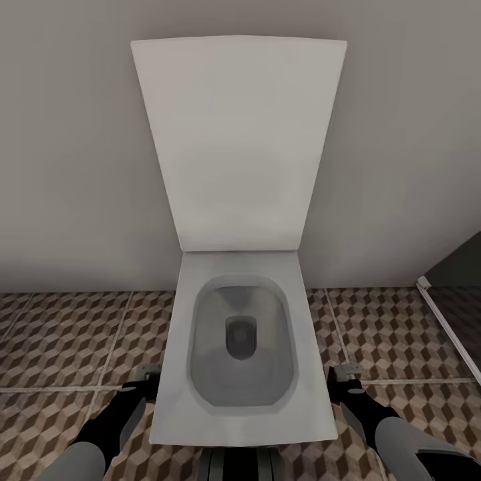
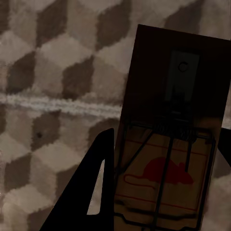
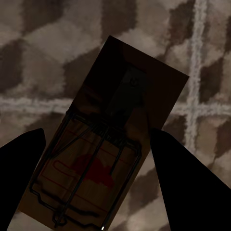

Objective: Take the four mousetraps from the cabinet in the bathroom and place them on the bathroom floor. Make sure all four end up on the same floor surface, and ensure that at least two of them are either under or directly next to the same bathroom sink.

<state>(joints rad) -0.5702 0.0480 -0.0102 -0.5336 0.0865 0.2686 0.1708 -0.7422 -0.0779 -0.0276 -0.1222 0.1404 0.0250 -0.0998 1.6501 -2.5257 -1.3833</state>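
Facing the toilet [image 1: 240, 334], the left gripper [image 2: 159, 192] is pinching one mousetrap [image 2: 168, 163] and the right gripper [image 3: 96, 183] another mousetrap [image 3: 101, 159], both flanking its bowl above the cube-patterned bathroom floor [image 1: 60, 334], seemingly carried for placement.

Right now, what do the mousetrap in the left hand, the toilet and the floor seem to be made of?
Mousetrap: apparently brown wood, matte, with thin dark metal wire and a printed red mouse. Toilet: smooth white, probably glazed ceramic. Floor: likely tile, a cube pattern with pale grout lines.
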